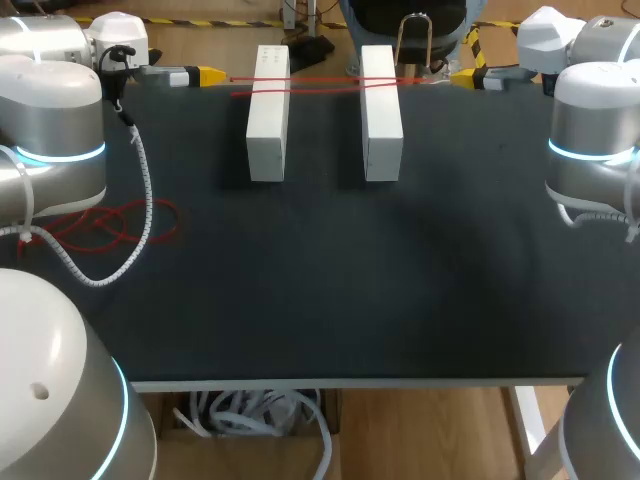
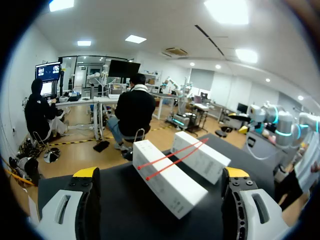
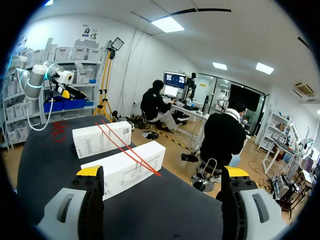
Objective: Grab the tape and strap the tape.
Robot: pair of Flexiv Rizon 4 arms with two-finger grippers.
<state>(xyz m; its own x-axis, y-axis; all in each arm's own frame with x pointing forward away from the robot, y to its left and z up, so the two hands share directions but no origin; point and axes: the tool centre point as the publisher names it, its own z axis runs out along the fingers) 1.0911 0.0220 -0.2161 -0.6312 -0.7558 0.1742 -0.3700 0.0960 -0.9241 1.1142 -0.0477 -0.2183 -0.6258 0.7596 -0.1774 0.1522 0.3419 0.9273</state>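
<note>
Tape lies as two thin red strands across the tops of the left box and right box, near the far edge of the table. A loose red tangle sits by the left arm. Likely risks: the strands are thin and flat, so a pinch may miss, an uneven pull may slide them off, or a nudge may shift a box. Left gripper has its jaws spread wide, empty and touching nothing. Right gripper is the same, wide and empty.

Thin red tape stretched across both white boxes, seemingly in two strands
</note>
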